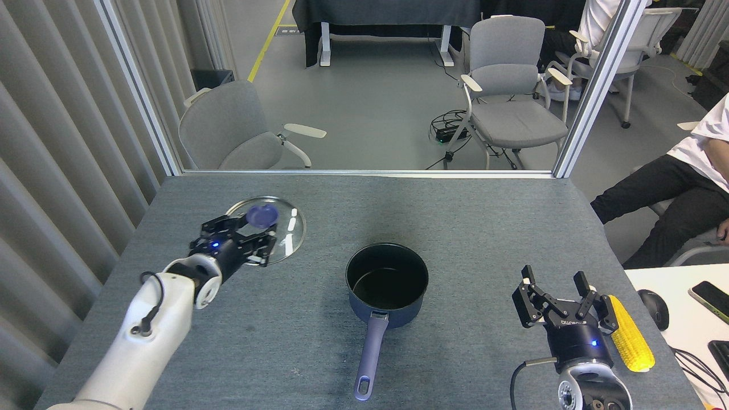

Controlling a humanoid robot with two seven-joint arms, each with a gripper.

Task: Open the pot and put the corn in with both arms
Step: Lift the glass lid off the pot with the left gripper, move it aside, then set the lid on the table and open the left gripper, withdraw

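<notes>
The dark-blue pot [387,280] stands uncovered mid-table, black inside and empty, its lavender handle [369,356] pointing toward me. My left gripper [254,236] is shut on the knob of the glass lid [282,230], holding the lid above the table to the pot's left. The yellow corn [628,335] lies near the table's right edge, lengthwise toward me. My right gripper [555,285] stands open just left of the corn, nothing between its fingers.
The grey table [455,216] ends at a metal frame at the back. A white side desk [689,330] with a mouse and phone sits at right. A seated person [678,182] is to the right; office chairs stand beyond the table.
</notes>
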